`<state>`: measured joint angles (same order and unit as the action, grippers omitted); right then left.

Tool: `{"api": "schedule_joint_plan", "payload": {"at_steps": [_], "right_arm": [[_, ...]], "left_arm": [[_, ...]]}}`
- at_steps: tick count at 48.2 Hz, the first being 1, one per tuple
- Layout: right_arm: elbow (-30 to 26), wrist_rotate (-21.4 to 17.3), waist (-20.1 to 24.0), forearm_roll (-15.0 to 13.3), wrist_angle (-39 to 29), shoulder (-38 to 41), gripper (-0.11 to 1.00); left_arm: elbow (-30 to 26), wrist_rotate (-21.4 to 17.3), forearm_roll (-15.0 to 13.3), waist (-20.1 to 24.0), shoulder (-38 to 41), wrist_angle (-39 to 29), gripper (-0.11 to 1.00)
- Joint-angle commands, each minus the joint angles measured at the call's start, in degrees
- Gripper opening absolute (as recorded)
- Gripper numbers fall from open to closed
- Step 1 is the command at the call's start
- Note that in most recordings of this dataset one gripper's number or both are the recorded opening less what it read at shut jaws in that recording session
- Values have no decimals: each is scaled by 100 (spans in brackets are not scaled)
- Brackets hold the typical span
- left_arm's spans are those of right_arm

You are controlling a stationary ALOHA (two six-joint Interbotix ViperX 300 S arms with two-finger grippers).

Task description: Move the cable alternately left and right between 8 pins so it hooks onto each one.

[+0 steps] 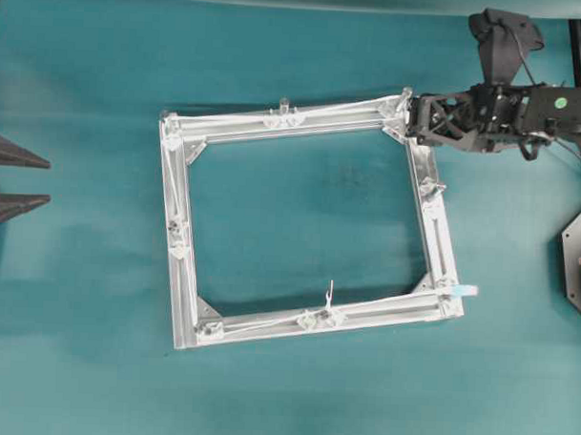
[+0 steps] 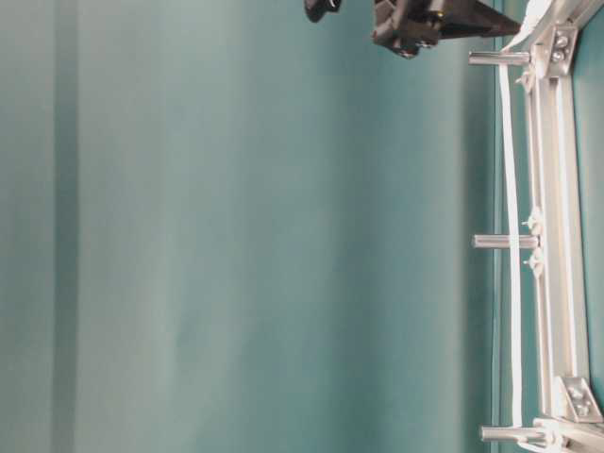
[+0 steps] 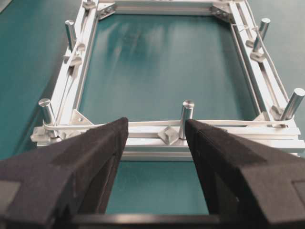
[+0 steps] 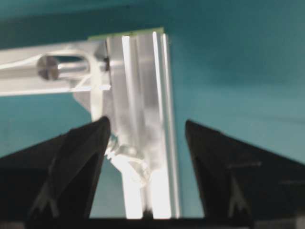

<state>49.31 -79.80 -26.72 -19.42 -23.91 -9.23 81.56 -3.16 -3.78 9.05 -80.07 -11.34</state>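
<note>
Overhead: cable [image 1: 434, 208] strung round frame [image 1: 172, 223], blue tip by near right corner; right gripper [image 1: 415, 117] at far right corner, jaws released. Left wrist: left gripper [image 3: 156, 138] gaping, empty. Likely final step; next, withdrawal.

Teal work surface [image 1: 294, 399] bearing a square aluminium frame [image 1: 172, 228].
The frame lies flat near the centre of the overhead view, slightly rotated, its four silver bars enclosing bare teal cloth; upright pins [image 3: 186, 117] stand on brackets along the bars, and a white cable [image 2: 514, 311] runs along them.
</note>
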Motion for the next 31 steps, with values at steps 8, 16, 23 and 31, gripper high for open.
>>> {"api": "schedule_joint_plan", "payload": {"at_steps": [8, 16, 23, 31], "right_arm": [[62, 35, 26, -202, -369, -527, 64], [141, 53, -44, -492, -501, -888, 64], [176, 149, -53, -527, -369, -1063, 64], [343, 211, -35, -510, 141, -1213, 64]], "left_arm": [[-70, -26, 18, 0, 35, 26, 64], [-70, -26, 18, 0, 44, 26, 64], [-70, -35, 18, -9, 44, 26, 64], [-70, -26, 18, -9, 44, 26, 64]]}}
